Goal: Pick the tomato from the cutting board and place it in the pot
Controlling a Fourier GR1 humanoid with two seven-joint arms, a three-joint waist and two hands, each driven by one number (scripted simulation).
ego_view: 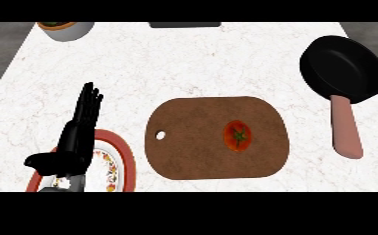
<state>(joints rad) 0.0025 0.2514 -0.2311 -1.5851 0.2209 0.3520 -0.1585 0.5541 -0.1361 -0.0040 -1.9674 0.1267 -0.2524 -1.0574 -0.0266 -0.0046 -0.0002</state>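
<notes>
A red tomato (238,135) with a green stem lies right of centre on the brown cutting board (192,144). The black pot (341,68), shaped like a pan with a pinkish handle (345,128), sits at the counter's right edge. My left hand (76,139) stands open at the lower left, fingers straight and pointing up, well to the left of the board. My right hand does not show.
A plate (118,165) with an orange-red rim lies under my left hand at the lower left. A grey bowl (66,29) stands at the far left corner. A dark object (184,24) sits at the counter's back edge.
</notes>
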